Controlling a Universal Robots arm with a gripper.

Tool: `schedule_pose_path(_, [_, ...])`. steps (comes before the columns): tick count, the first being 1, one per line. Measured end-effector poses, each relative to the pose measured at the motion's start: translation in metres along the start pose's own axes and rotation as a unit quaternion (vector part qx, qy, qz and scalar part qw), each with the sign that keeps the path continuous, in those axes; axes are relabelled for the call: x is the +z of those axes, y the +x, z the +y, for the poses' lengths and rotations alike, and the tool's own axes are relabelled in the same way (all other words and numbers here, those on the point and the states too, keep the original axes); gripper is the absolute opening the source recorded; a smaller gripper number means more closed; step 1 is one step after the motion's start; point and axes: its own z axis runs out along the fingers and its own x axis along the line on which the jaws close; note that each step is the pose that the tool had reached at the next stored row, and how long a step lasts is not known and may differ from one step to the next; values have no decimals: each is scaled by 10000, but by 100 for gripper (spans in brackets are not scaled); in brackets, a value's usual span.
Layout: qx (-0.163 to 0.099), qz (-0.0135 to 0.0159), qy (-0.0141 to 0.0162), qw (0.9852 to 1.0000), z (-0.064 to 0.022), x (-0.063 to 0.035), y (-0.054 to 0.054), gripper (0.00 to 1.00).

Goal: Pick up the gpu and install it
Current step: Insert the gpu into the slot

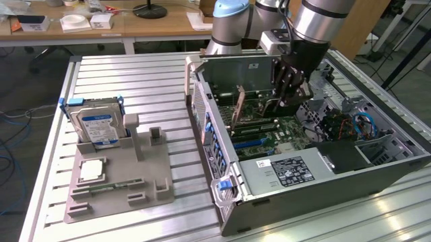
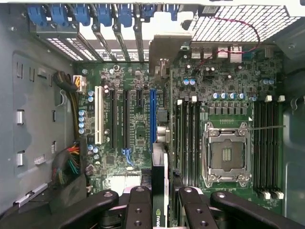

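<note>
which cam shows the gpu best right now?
Wrist view. The gpu sits edge-on in the tool and runs across the motherboard toward the rear slots, so its line-up is readable. In the exterior view it is a dark sliver under the tool, inside the case, largely covered by the arm.

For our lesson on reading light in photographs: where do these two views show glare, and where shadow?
Exterior view: glare streaks the table beside the computer case; a bay inside it lies in shadow. Wrist view: light through the rear slot openings washes out white, while the gripped gpu looks nearly black.
</note>
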Motion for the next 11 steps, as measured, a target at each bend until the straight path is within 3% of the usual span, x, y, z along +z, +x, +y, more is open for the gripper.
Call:
schedule_pose_path(3, [3,-2,17,10000,3,28,0,27])
schedule_pose_path(11, [2,-2,19,10000,13,174,2,27])
